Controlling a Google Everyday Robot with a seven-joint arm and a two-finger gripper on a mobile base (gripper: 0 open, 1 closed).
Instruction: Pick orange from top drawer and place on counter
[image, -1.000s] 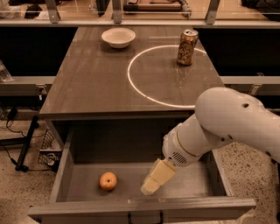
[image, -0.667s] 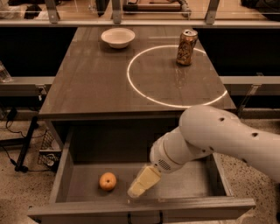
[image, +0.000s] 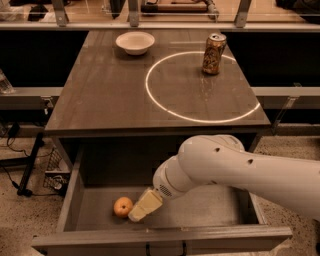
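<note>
The counter (image: 100, 100) bears a bowl (image: 135, 42) and can (image: 214, 54); fingers (image: 145, 205) low in drawer (image: 200, 214).

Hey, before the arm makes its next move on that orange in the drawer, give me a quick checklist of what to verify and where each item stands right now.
1. Top drawer pulled open: ok.
2. Orange in plain view on the drawer floor, left part: ok.
3. Tool down inside the drawer, right beside the orange: ok.
4. Tool's hold on the orange: not yet.
5. Landing spot on the counter: bare wood shows inside the white ring, with the can at the ring's far edge and the bowl outside it: ok.
</note>
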